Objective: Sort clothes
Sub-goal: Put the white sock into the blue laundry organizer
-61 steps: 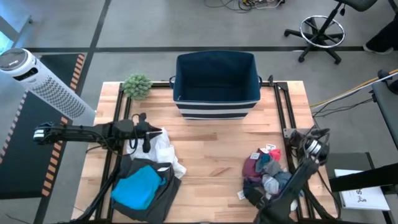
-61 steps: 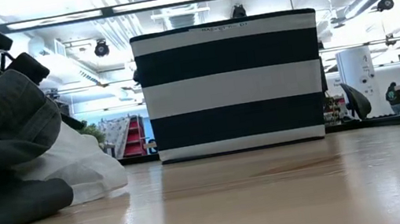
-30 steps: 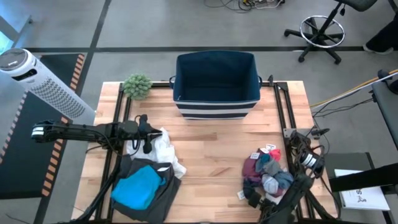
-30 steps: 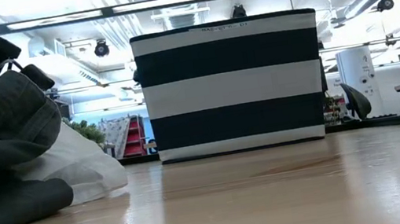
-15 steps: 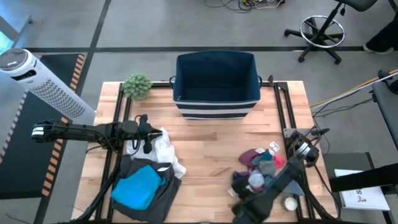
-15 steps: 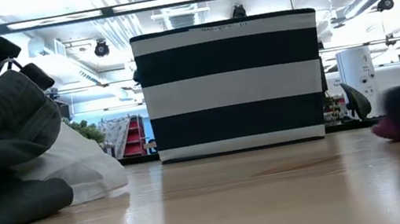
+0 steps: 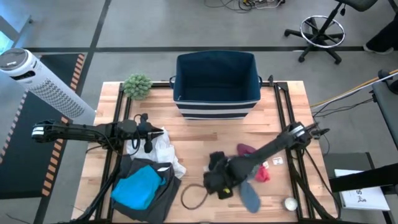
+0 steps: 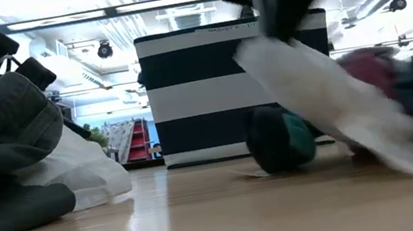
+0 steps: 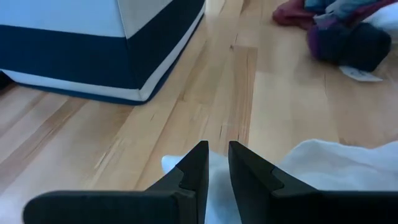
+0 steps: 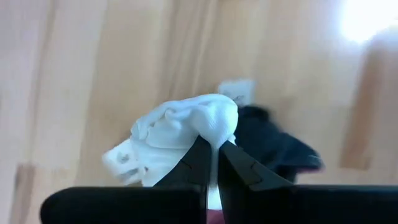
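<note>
1. Table (image 7: 205,140): a pale wood top carrying every item below; clock directions are read in the overhead view from the table's centre.
2. Striped bin (image 7: 216,84): a navy fabric bin with white bands, standing at 12 o'clock at the far edge.
3. Green plant (image 7: 137,86): a fuzzy ball at 10 o'clock, at the far left corner.
4. Left gripper (image 7: 151,132): at 9 o'clock, its arm reaching in from the left edge. The two dark fingers (image 9: 191,171) are nearly pressed together, a thin gap between them, directly over the white garment (image 7: 163,148); whether they pinch the cloth cannot be told.
5. Left pile: at 7 to 8 o'clock, the turquoise-blue garment (image 7: 138,186) lies on the dark grey garment (image 7: 161,186), with the white garment touching their far side.
6. Right gripper (image 7: 214,180): at 6 o'clock, its arm slanting in from the right edge. Its fingers (image 10: 196,165) are closed on a bunched white cloth (image 10: 180,134), with a dark cloth (image 10: 273,146) just behind it.
7. Scattered small pieces: a maroon item (image 7: 245,149) and a pink sock (image 7: 263,173) at 4 o'clock beside the right arm; a grey-blue sock (image 7: 250,196) at 5 o'clock near the front edge.
8. Low view: a dark teal rolled sock (image 8: 280,139) rests on the wood in front of the bin.
</note>
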Controlling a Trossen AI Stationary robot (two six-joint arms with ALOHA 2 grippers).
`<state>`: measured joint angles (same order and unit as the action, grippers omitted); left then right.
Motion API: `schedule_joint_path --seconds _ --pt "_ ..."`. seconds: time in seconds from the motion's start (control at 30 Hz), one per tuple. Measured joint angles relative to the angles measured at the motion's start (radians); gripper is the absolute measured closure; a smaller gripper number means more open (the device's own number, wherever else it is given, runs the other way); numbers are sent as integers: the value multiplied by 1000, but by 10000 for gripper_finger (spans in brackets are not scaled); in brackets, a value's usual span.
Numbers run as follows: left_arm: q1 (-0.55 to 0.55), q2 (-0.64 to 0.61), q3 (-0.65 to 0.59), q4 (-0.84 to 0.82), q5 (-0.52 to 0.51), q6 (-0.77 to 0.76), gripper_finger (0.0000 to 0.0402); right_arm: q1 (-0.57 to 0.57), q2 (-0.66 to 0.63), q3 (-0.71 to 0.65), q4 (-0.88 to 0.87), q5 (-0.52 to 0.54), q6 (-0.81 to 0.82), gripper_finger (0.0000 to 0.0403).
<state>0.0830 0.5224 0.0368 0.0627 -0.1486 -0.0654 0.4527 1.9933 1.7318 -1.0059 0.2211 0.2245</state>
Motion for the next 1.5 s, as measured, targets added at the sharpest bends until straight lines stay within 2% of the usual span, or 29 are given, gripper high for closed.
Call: schedule_joint_path --seconds 0.13,0.37,0.6,0.93,1.1,1.27,1.43,1.5 --pt "0 0 0 19 0 0 351 -42 -99 1 35 8 0 403" --pt "0 0 0 38 1 0 351 -113 -239 0 42 121 -42 403" --pt "0 0 0 78 1 0 351 -206 -344 0 145 206 -192 403" --pt "0 0 0 81 2 -4 351 -401 -482 1 369 236 -468 403" --pt "0 0 0 84 2 -4 351 -527 -520 5 533 235 -587 403" --pt "0 0 0 84 2 -4 341 -652 -519 12 623 231 -665 403" --pt "0 0 0 84 2 -7 322 -772 -508 12 603 135 -621 403" --pt "0 0 0 84 2 -7 314 -814 -502 12 546 87 -580 403"
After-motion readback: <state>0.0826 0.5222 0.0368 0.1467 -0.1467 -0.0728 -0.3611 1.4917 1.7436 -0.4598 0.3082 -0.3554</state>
